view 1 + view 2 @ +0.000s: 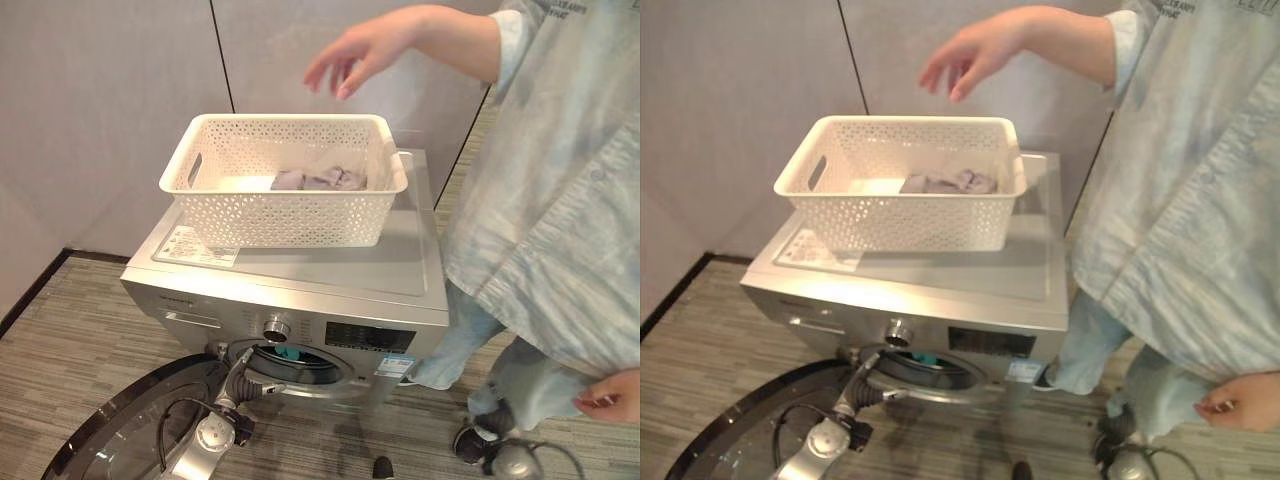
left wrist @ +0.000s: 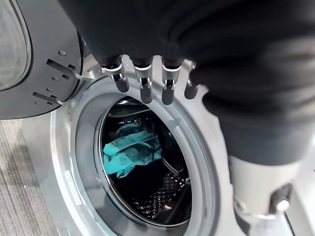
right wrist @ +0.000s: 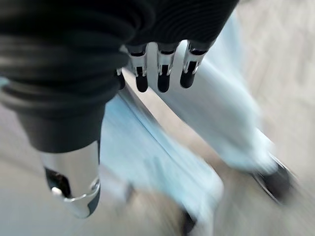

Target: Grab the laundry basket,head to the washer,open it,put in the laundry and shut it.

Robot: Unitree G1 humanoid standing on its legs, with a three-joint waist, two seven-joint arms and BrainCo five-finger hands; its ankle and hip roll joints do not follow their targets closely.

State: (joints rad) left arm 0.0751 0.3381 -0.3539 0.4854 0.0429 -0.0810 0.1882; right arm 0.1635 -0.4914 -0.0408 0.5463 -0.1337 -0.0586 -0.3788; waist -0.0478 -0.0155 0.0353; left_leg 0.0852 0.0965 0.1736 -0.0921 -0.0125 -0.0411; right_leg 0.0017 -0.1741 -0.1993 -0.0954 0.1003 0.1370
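Teal cloth [image 2: 129, 153] lies half-hidden inside the washer [image 1: 400, 270] drum.

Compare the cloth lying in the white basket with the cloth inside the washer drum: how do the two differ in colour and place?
The cloth in the basket is pale grey-lilac; the cloth in the drum is teal. The grey one lies on the floor of the white basket, which stands on top of the washer; the teal one lies inside the drum behind the open door. Both are crumpled, and neither is held by a hand.
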